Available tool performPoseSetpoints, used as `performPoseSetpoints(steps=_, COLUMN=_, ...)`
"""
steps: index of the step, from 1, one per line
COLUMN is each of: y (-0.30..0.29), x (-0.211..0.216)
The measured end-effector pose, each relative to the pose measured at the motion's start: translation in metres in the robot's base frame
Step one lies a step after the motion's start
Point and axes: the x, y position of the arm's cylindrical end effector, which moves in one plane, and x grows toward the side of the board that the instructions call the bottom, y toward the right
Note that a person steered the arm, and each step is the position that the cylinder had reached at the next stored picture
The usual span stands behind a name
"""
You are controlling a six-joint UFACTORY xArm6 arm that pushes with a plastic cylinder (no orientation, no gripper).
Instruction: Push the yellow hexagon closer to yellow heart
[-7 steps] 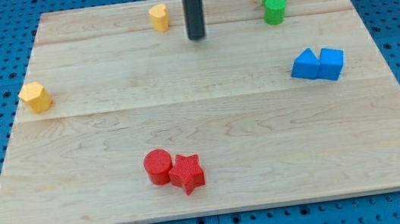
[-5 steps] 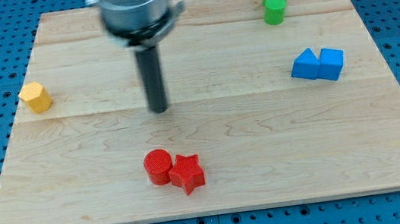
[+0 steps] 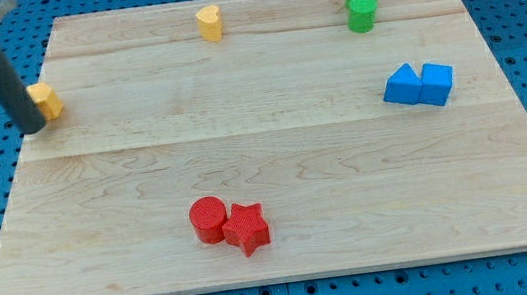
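The yellow hexagon [image 3: 46,99] sits near the board's left edge, partly hidden by my rod. My tip [image 3: 32,127] is at the hexagon's lower left, touching or nearly touching it. The yellow heart [image 3: 210,21] stands near the view's top, left of centre, far to the right of the hexagon.
A green star behind a green cylinder [image 3: 361,5] stands at the top right. A blue triangle [image 3: 402,84] and blue cube [image 3: 436,83] touch at the right. A red cylinder [image 3: 208,219] and red star [image 3: 246,228] touch at the bottom centre. The wooden board [image 3: 295,154] lies on blue pegboard.
My rod swept from the top centre down through the board's middle to the left edge. The yellow hexagon has shifted slightly up and right.
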Motion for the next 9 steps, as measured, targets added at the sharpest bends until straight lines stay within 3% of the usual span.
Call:
performPoseSetpoints(steps=1, y=-0.014, x=0.001)
performPoseSetpoints(steps=4, y=0.059, x=-0.101)
performPoseSetpoints(steps=5, y=0.029, x=-0.113)
performPoseSetpoints(steps=6, y=0.037, x=-0.123)
performPoseSetpoints(steps=7, y=0.094, x=-0.123)
performPoseSetpoints(steps=9, y=0.153, x=-0.099)
